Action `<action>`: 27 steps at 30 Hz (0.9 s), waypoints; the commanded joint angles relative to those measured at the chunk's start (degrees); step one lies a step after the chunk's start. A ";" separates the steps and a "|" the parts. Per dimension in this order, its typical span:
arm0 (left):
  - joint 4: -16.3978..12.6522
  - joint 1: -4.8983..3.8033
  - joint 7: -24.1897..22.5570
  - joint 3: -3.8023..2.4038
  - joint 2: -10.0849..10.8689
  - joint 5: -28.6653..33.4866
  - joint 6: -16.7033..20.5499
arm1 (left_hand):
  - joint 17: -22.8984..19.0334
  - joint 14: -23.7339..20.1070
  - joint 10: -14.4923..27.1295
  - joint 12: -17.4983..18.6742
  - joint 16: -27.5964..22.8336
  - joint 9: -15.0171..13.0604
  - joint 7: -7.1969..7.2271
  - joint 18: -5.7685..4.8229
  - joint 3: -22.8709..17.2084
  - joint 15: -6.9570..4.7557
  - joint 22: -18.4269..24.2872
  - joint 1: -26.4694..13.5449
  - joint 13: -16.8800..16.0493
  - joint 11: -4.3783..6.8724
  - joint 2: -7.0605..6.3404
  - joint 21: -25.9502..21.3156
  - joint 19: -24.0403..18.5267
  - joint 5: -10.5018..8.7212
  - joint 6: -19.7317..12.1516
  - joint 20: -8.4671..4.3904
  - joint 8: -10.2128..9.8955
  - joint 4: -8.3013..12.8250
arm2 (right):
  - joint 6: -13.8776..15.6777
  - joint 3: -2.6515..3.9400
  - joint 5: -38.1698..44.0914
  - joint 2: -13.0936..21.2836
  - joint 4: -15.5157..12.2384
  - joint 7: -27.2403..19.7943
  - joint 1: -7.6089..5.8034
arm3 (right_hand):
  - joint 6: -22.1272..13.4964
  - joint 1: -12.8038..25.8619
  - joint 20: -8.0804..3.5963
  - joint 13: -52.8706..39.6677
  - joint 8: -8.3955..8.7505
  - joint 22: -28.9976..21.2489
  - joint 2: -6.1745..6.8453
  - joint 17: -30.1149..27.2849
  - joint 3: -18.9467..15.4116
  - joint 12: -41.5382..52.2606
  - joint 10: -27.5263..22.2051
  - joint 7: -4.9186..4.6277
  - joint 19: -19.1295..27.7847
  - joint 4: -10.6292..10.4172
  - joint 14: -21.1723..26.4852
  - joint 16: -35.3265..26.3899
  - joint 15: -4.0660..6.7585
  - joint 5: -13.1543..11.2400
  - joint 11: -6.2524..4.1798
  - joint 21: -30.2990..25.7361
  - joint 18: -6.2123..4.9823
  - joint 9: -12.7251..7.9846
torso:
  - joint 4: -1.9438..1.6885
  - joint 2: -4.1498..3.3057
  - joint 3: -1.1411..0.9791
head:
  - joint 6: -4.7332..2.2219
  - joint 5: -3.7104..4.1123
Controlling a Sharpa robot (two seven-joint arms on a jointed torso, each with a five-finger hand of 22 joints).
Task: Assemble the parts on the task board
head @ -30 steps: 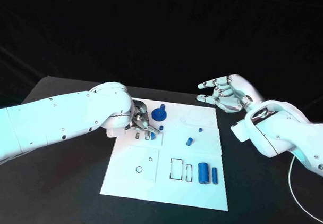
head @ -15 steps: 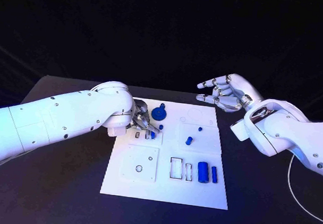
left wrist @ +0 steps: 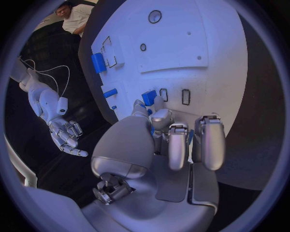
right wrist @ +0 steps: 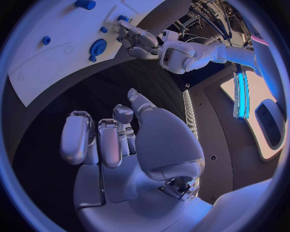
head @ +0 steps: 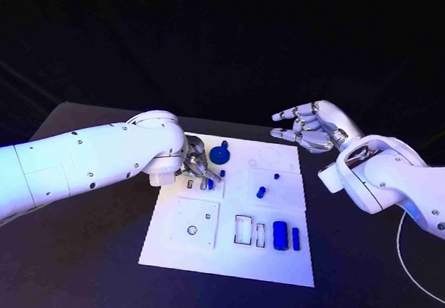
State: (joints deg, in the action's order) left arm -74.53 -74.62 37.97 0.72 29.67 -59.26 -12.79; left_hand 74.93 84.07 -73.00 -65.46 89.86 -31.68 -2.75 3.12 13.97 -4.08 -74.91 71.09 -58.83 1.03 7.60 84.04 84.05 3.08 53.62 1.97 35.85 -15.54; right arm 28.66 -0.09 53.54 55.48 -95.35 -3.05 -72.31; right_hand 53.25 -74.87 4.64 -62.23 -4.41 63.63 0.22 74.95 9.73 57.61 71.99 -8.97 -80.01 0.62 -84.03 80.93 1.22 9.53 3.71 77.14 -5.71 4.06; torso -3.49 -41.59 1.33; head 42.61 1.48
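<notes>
The left robot hand [head: 198, 168] has its fingers curled down over a small blue part [left wrist: 149, 97] by the slots at about ten o'clock on the task board [head: 228, 261]. I cannot tell if it is really holding the part or only touching it. Compared with a second ago, this hand has hardly moved, so I think it is about to grip the part and the job is early on.

The right robot hand [head: 308, 128] hangs in the air past the board's one o'clock corner, fingers curled, holding nothing.

A round blue gear [head: 220, 154] sits near twelve o'clock. Two blue cylinders [head: 280, 237] lie at four o'clock.

The surface [head: 85, 258] is black, and the room behind is dark.
</notes>
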 commanded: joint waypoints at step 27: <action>-1.36 0.10 -0.28 -0.01 0.65 0.27 -0.84 | 15.07 5.93 0.70 1.84 0.14 -1.04 0.04 -0.89 -16.34 -0.91 -4.74 15.76 0.76 0.48 -1.61 -0.30 2.04 7.79 -2.39 -1.03 -2.55 9.99 | -0.51 0.01 0.40 -0.29 0.28 -0.20 -0.01 | 0.61 0.40 0.18 -0.52 -0.42 0.11 -0.27 1.44 0.01 0.78 0.71 0.04 -0.06 -0.48 -3.10 -0.35 -0.22 0.39 -0.14 0.00 0.74 0.13 | 0.03 -0.02 -0.04 | 0.28 0.09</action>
State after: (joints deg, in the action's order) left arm -75.70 -74.80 37.80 0.50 30.19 -59.12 -13.06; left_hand 74.92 83.89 -72.36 -63.85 89.86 -32.61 -2.25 3.13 4.38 -5.12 -74.90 85.73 -58.16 1.85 6.72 84.03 84.04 10.01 51.05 1.11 33.45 -11.06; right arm 28.60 -0.10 53.56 55.27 -95.12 -3.10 -72.31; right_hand 53.43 -74.88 4.64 -62.70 -4.64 63.69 0.23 74.93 9.73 58.06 72.24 -8.79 -80.01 0.63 -84.03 80.93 1.22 9.53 3.55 77.14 -5.71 4.10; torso -3.47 -41.61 1.31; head 42.89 1.62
